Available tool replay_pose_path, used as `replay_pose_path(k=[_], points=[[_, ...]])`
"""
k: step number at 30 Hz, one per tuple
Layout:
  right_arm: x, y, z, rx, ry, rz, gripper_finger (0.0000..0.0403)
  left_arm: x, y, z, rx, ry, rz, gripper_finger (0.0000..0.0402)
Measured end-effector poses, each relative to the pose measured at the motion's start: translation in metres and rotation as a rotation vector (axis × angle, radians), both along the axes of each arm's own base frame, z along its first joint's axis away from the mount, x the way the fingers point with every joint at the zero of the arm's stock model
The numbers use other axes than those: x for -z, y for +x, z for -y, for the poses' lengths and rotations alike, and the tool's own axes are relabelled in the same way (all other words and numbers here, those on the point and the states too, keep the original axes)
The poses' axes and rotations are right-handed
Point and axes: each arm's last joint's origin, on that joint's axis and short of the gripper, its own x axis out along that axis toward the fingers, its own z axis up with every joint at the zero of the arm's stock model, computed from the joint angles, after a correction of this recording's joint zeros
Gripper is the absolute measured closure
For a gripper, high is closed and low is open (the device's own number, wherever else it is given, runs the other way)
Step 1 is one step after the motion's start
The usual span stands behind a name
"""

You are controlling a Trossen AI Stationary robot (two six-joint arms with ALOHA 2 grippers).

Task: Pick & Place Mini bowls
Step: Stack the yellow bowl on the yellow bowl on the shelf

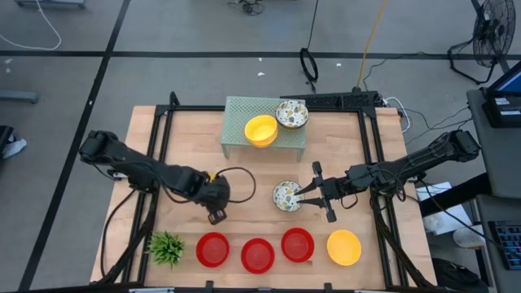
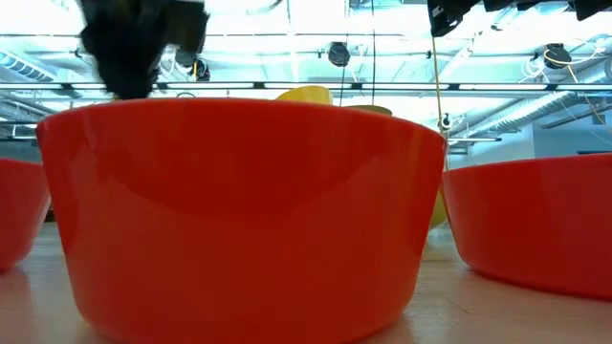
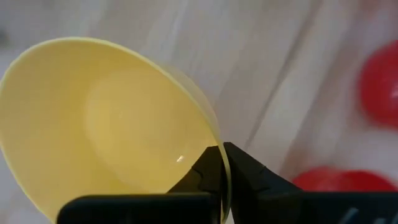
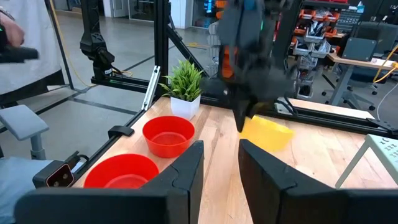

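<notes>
My left gripper [image 3: 222,149] is shut on a plain yellow mini bowl [image 3: 106,118] above the middle of the table [image 1: 216,199]. The right wrist view shows that bowl [image 4: 266,133] under the left gripper. My right gripper [image 1: 308,195] is open, level, just right of a speckled floral bowl [image 1: 286,196] that sits on its base on the table. Nothing shows between its fingers [image 4: 186,180] in the right wrist view. Three red bowls [image 1: 257,255] and a yellow bowl [image 1: 343,247] stand in a row near the near edge. My left gripper pinches the yellow bowl by its rim [image 3: 217,134], one finger inside the bowl and one outside. The fingers come from above, pointing down. The bowl hangs tilted below them [image 4: 266,133], clear of the table.
A pale green mesh stand [image 1: 236,110] at the far side carries a yellow bowl [image 1: 260,130] and a floral bowl [image 1: 291,114]. A small green plant [image 1: 166,248] stands at the near left. A red bowl [image 2: 239,220] fills the low view. Bare wood lies between the arms.
</notes>
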Motion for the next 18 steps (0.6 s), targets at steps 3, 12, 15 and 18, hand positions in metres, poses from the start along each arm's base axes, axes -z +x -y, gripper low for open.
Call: replay_pose_path(k=[3,12,15,18], points=[[0.000,0.000,0.000,0.000,0.000,0.000,0.0314,-0.027,0.011,0.002,0.076,0.057,0.103,0.0390],[0.000,0.000,0.000,-0.001,0.000,0.000,0.0314,-0.095,0.026,-0.001,0.239,0.395,0.327,0.0391],[0.000,0.000,0.000,-0.001,0.000,0.000,0.0314,-0.108,0.030,-0.007,0.257,0.548,0.352,0.0396],[0.000,0.000,0.000,0.000,0.000,0.000,0.0314,-0.112,0.036,-0.021,0.246,0.634,0.365,0.0390]])
